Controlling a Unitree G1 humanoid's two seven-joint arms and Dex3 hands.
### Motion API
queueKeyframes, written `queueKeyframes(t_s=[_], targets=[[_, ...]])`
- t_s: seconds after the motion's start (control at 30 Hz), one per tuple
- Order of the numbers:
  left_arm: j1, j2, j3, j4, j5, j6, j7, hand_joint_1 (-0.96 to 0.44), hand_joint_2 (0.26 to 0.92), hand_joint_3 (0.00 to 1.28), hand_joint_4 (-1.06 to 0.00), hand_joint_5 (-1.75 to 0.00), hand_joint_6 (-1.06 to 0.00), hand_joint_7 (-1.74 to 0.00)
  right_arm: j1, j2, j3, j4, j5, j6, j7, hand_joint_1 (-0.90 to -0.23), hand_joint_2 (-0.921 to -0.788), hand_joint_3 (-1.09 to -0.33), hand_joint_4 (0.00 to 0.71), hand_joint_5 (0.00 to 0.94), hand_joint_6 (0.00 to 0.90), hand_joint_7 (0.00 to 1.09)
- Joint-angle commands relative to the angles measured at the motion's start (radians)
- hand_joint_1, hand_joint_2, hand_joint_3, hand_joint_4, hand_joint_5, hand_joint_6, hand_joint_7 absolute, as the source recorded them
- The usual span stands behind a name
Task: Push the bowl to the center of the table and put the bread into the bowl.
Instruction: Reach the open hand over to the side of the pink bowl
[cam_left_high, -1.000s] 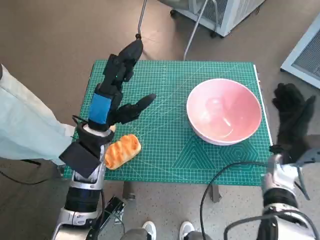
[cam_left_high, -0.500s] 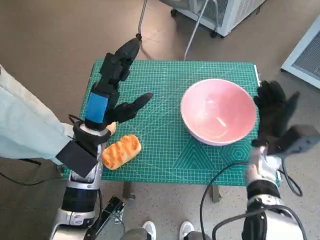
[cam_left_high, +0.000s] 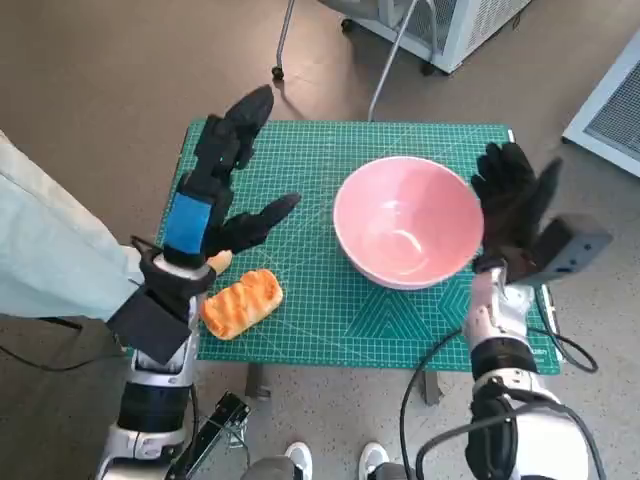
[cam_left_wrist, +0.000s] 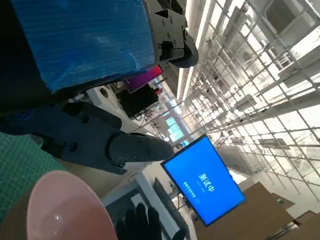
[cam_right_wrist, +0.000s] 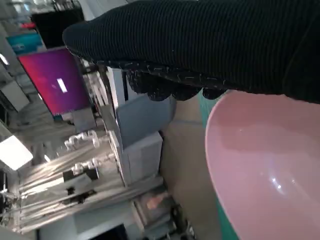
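Observation:
A pink bowl stands on the green cutting mat, right of the mat's middle. My right hand, gloved and with fingers spread, presses flat against the bowl's right rim. The bowl fills the lower right of the right wrist view, just under the glove. A golden bread roll lies near the mat's front left corner. My left hand hovers open above the mat's left part, fingers spread, behind the bread and holding nothing. The left wrist view shows the bowl edge and the glove beyond.
The mat covers a small table; its right edge runs under my right hand. A chair leg with a caster and a white cabinet stand beyond the far edge. A person's pale sleeve lies at the left. Feet show below.
My right hand has moved left against the bowl and slid the bowl leftward toward the mat's middle. The left hand and the bread have stayed in place.

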Motion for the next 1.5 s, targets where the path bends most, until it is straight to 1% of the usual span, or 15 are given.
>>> queueKeyframes(t_s=[0.03,0.13,0.3,0.37,0.53,0.73,0.9,1.03,1.1,1.13,1.2,1.23,1.3,1.4,1.5], targets=[[0.025,0.018,0.011,-0.028,-0.003,-0.005,-0.006,-0.46,0.921,0.29,-0.26,0.00,-0.11,-0.49,-0.017,0.034,-0.010,0.021,0.002,0.037,-0.015,-0.577,-0.921,-0.862,0.222,0.017,0.060,0.66],[0.035,0.023,0.017,-0.035,-0.007,-0.001,-0.007,-0.46,0.921,0.29,-0.26,0.00,-0.11,-0.48,-0.033,0.045,-0.012,0.023,0.000,0.051,-0.022,-0.586,-0.921,-0.858,0.228,0.018,0.060,0.65],[0.049,0.030,0.026,-0.043,-0.013,0.002,-0.007,-0.46,0.921,0.29,-0.26,0.00,-0.12,-0.47,-0.053,0.064,-0.016,0.024,0.001,0.067,-0.034,-0.549,-0.921,-0.870,0.229,0.016,0.057,0.65],[0.056,0.032,0.029,-0.047,-0.011,0.001,-0.004,-0.46,0.921,0.29,-0.26,0.00,-0.14,-0.43,-0.062,0.073,-0.018,0.025,0.002,0.075,-0.038,-0.530,-0.921,-0.873,0.223,0.012,0.065,0.66],[0.072,0.034,0.033,-0.055,-0.008,0.000,-0.001,-0.46,0.921,0.29,-0.26,0.00,-0.17,-0.38,-0.074,0.078,-0.027,0.027,0.007,0.094,-0.037,-0.509,-0.921,-0.874,0.223,0.012,0.077,0.67],[0.096,0.038,0.042,-0.063,-0.005,-0.002,0.004,-0.46,0.921,0.29,-0.26,0.00,-0.19,-0.34,-0.080,0.066,-0.031,0.025,0.001,0.104,-0.031,-0.521,-0.921,-0.869,0.241,0.019,0.075,0.68],[0.112,0.043,0.052,-0.072,-0.008,-0.001,0.002,-0.46,0.921,0.29,-0.26,0.00,-0.22,-0.29,-0.080,0.047,-0.022,0.019,-0.012,0.090,-0.031,-0.511,-0.921,-0.881,0.224,0.009,0.066,0.68],[0.126,0.052,0.062,-0.089,-0.014,0.007,-0.003,-0.47,0.921,0.28,-0.27,0.00,-0.24,-0.24,-0.084,0.034,-0.005,0.009,-0.028,0.055,-0.031,-0.534,-0.921,-0.872,0.225,0.008,0.051,0.66],[0.134,0.060,0.068,-0.101,-0.018,0.014,-0.006,-0.47,0.921,0.28,-0.27,0.00,-0.25,-0.22,-0.089,0.027,0.017,0.002,-0.050,0.032,-0.039,-0.544,-0.921,-0.866,0.227,0.009,0.046,0.65],[0.138,0.066,0.073,-0.110,-0.019,0.020,-0.009,-0.47,0.921,0.28,-0.27,0.00,-0.26,-0.21,-0.090,0.021,0.034,-0.005,-0.070,0.011,-0.042,-0.549,-0.921,-0.865,0.229,0.009,0.045,0.64],[0.145,0.077,0.080,-0.127,-0.022,0.032,-0.013,-0.48,0.921,0.28,-0.27,0.00,-0.26,-0.20,-0.091,0.011,0.059,-0.019,-0.097,-0.027,-0.041,-0.568,-0.921,-0.865,0.230,0.009,0.048,0.64],[0.148,0.082,0.083,-0.134,-0.024,0.038,-0.015,-0.48,0.921,0.28,-0.27,0.00,-0.26,-0.20,-0.090,0.008,0.067,-0.025,-0.105,-0.042,-0.039,-0.578,-0.921,-0.864,0.234,0.011,0.053,0.64],[0.156,0.095,0.091,-0.154,-0.028,0.052,-0.020,-0.49,0.921,0.28,-0.27,0.00,-0.27,-0.19,-0.090,0.000,0.082,-0.042,-0.118,-0.081,-0.020,-0.591,-0.921,-0.856,0.246,0.016,0.062,0.64],[0.171,0.121,0.109,-0.189,-0.030,0.077,-0.031,-0.50,0.921,0.28,-0.27,0.00,-0.27,-0.18,-0.085,-0.019,0.119,-0.083,-0.144,-0.163,0.034,-0.593,-0.921,-0.846,0.257,0.020,0.069,0.64],[0.181,0.141,0.124,-0.216,-0.032,0.098,-0.040,-0.50,0.921,0.28,-0.27,0.00,-0.27,-0.17,-0.076,-0.032,0.143,-0.124,-0.146,-0.221,0.091,-0.584,-0.921,-0.843,0.269,0.024,0.072,0.65]])
